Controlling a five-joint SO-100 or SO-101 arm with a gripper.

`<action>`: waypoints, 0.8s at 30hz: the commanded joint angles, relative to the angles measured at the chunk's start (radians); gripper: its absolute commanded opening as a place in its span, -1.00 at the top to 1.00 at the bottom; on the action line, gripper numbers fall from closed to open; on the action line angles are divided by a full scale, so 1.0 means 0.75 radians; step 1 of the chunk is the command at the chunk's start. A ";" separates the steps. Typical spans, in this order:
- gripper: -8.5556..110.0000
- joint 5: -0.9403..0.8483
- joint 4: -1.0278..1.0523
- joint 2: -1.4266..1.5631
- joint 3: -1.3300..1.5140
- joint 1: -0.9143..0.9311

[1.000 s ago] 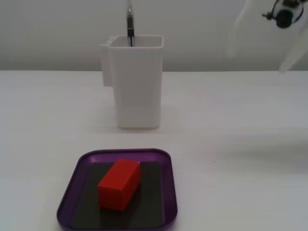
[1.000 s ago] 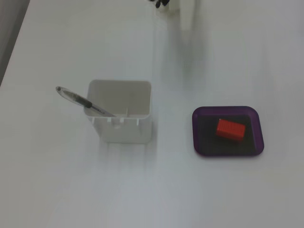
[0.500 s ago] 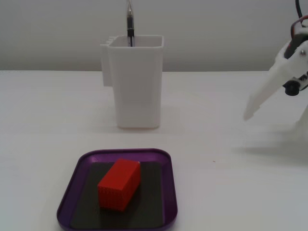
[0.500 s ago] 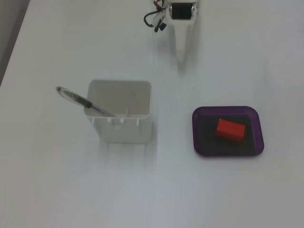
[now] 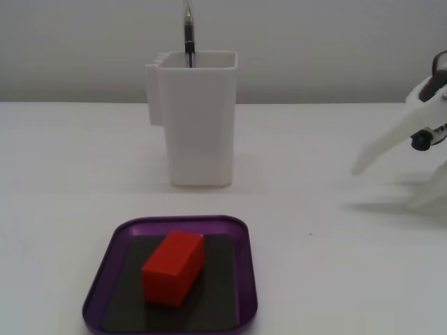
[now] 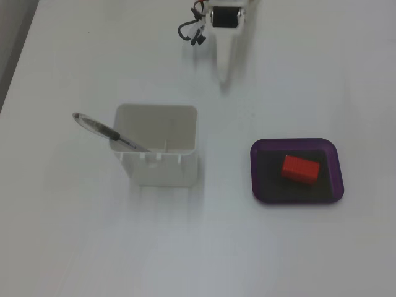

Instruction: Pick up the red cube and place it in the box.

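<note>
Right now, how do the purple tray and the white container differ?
The purple tray is shallow with a low rim; the white container is tall and deep. The tray holds the red cube; the container holds a pen. Both stand open-topped on the white table.

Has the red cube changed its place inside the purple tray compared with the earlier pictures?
No. In both fixed views the red cube lies at the same spot in the purple tray, equally far from the white container.

White counter (image 6: 74, 247) w/ two things directly on it: tall white container (image 5: 198, 118) towards the back in a fixed view, purple box (image 5: 248, 279) in front, well apart.
</note>
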 commanded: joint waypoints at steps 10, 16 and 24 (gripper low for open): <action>0.48 -0.004 0.141 0.419 0.125 -0.010; 0.48 0.000 0.160 0.466 0.125 -0.012; 0.85 0.002 0.160 0.466 0.125 -0.012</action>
